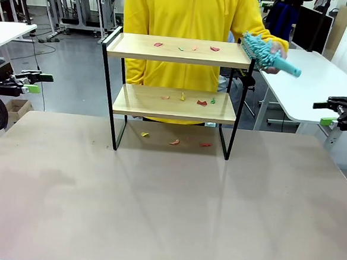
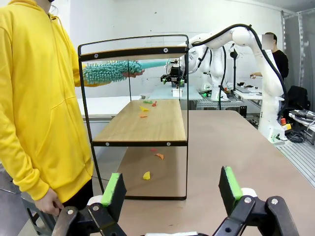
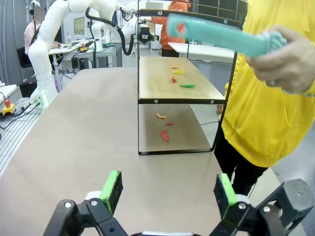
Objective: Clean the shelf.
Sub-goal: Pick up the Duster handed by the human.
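Observation:
The shelf (image 1: 179,50) stands at the table's far middle, two light wooden boards in a thin black frame. Small coloured scraps (image 1: 201,102) lie on both boards and on the table under it. A person in a yellow hoodie stands behind it, a hand holding a teal fluffy duster (image 1: 267,54) at the top board's right end. My left gripper (image 1: 29,83) hangs open off the table's far left edge. My right gripper (image 1: 329,113) is open off the right edge. The left wrist view has the shelf (image 2: 147,123) end-on past open fingers (image 2: 114,192); the right wrist view shows the shelf (image 3: 172,83) and duster (image 3: 221,37).
The brown table (image 1: 168,201) spreads wide and bare in front of the shelf. White tables stand at the right (image 1: 320,81) and far left. A cardboard box (image 1: 17,108) sits on the floor at left.

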